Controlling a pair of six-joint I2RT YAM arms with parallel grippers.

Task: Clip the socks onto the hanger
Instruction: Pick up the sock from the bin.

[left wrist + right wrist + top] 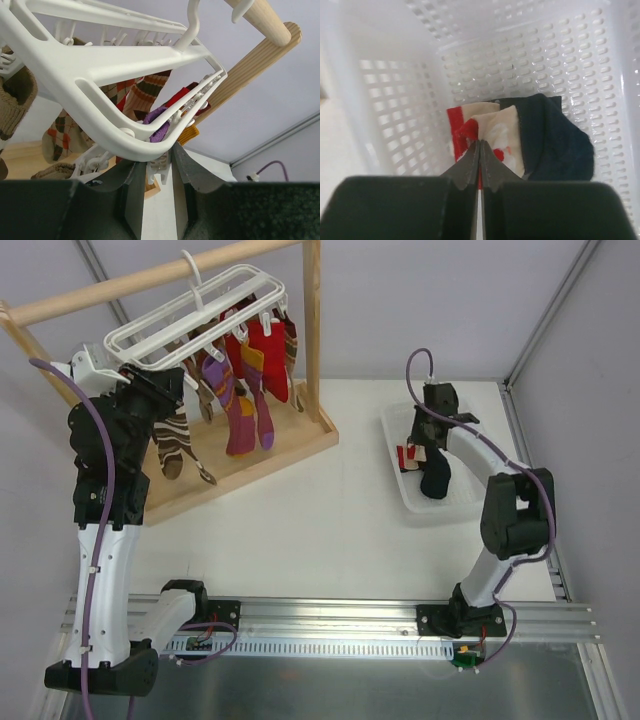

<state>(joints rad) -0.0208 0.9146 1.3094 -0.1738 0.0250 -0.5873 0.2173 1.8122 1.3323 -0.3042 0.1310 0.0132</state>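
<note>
The hanger is hung by its hook from the wooden rail stand, which is set at about 10 o'clock on the table in the top view. Several socks are seen clipped beneath the frame: a red one, a purple-magenta one and a brown-white striped one can be told apart, with an argyle one seen in the left wrist view.

The left tool is raised to the hanger's corner at the 8 o'clock side of the frame. Its jaws are drawn almost together, and a small white clip of the hanger is held between the tips, just under the frame's rounded corner.

At about 3 o'clock on the table, well apart from the stand, a white mesh basket is placed. The right tool is lowered into it, and its jaws are pressed fully together on a fold of a cream-and-red sock. A navy sock is seen touching that sock on its 3 o'clock side, on the basket floor.
</note>
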